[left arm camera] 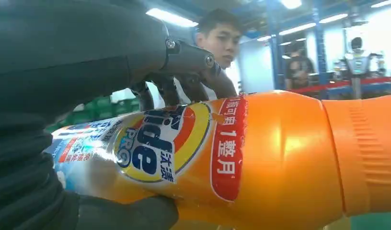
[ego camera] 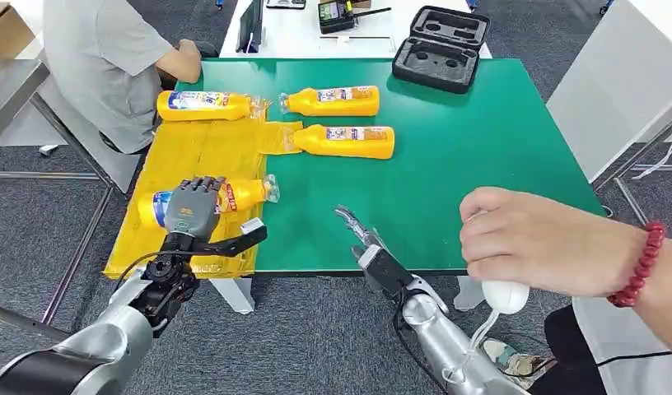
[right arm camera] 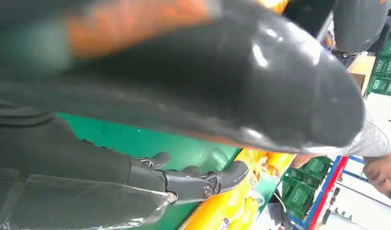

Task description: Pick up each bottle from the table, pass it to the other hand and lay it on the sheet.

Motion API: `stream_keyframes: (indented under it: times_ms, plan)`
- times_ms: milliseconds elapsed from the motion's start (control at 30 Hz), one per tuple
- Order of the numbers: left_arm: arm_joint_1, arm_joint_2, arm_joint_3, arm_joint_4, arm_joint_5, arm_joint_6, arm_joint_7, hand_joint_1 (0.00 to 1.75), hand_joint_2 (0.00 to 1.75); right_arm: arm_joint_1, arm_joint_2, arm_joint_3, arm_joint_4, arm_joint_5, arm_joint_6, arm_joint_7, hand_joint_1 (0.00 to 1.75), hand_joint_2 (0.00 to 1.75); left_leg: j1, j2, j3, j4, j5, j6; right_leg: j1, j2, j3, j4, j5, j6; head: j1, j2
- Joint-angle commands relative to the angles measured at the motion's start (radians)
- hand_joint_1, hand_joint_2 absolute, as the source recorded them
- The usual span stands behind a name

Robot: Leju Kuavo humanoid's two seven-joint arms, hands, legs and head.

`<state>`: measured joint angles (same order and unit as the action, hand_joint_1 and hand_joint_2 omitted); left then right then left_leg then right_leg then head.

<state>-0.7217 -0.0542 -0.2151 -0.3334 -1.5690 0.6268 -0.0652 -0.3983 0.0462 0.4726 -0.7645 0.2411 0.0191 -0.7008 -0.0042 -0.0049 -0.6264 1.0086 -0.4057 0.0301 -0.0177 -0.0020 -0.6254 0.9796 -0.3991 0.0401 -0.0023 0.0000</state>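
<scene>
orange bottle [ego camera: 203,202] is held crosswise above the yellow sheet [ego camera: 193,152], left hand [ego camera: 194,212] wrapped over it; right hand [ego camera: 355,229], fingers spread and holding nothing, hovers well apart over the green bench [ego camera: 481,140].

Four orange bottles [ego camera: 209,197] are sideways: one on the yellow sheet [ego camera: 197,152], one held above it, two beside it.

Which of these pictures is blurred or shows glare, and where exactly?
Head view: sharp and evenly lit; the green table has almost no glare. Left wrist view: ceiling lights glare, with a highlight on the held bottle. Right wrist view: the near thumb is out of focus, with bright reflections.
</scene>
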Motion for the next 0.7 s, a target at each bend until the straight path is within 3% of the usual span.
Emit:
stream_keyframes:
  times_ms: [33,533,600,700]
  plan:
    - [-0.054,0.023,-0.077,0.070,-0.002,-0.011,-0.003,1.75,1.75,-0.053,0.003,0.031,0.064,0.000,0.005,0.003,0.00,0.00,0.001,0.002,0.004,0.000,-0.002,-0.002,0.001,0.001,0.003,0.000,-0.001,-0.002,0.000,0.000]
    - [-0.038,0.026,-0.090,0.089,0.019,-0.095,-0.036,1.71,1.75,-0.064,0.002,0.045,0.081,-0.014,0.011,0.003,0.00,0.00,0.001,0.002,0.003,0.000,-0.002,-0.001,0.001,0.001,0.003,0.000,-0.001,-0.001,0.000,0.000]
    - [-0.030,0.024,-0.086,0.069,0.019,-0.117,-0.035,1.52,1.75,-0.064,0.001,0.048,0.080,-0.017,0.009,0.003,0.00,0.00,0.002,0.003,0.006,0.000,-0.003,-0.002,0.002,0.002,0.006,0.000,-0.002,-0.002,0.000,0.000]
    - [-0.030,0.024,-0.086,0.069,0.019,-0.117,-0.035,1.48,1.75,-0.064,0.001,0.048,0.080,-0.017,0.009,0.003,0.00,0.00,0.001,0.001,0.003,0.000,-0.002,-0.001,0.001,0.001,0.003,0.000,-0.001,-0.001,0.000,0.000]
